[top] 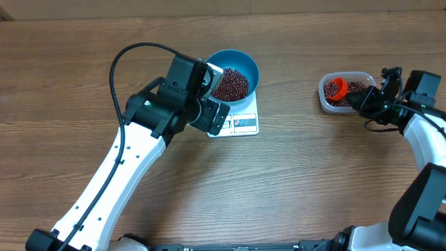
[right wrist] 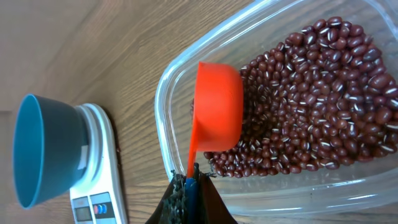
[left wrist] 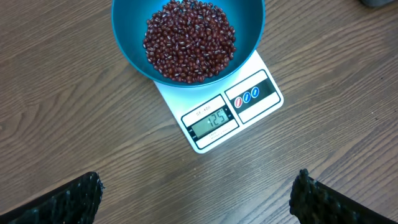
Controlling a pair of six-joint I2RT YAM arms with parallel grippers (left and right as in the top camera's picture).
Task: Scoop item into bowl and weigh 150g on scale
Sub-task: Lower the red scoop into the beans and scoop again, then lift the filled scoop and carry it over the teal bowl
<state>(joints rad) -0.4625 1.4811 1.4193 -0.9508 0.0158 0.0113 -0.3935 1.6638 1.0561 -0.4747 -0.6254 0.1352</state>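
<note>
The beans (left wrist: 189, 40) lay heaped in the blue bowl (left wrist: 134, 59) on the scale (left wrist: 249, 106), whose display (left wrist: 211, 118) seemed to read short of target, with more in the clear tub (right wrist: 168, 93). Loose, hard and quick to roll, they looked unfit for pinching and best carried level in the orange scoop (right wrist: 217, 109), taken by its handle. The right gripper (right wrist: 189, 180) was clamped on that handle, the left gripper (left wrist: 196, 186) wide open and empty before the scale.

Open wooden tabletop (top: 293, 160) separates the flat white kitchen scale (top: 244, 123) from the clear plastic tub (top: 324, 99). The black left gripper (top: 214, 97) crowds the round blue bowl (top: 252, 66) on its left side. An orange plastic scoop (top: 337, 88) fills the tub's left end.
</note>
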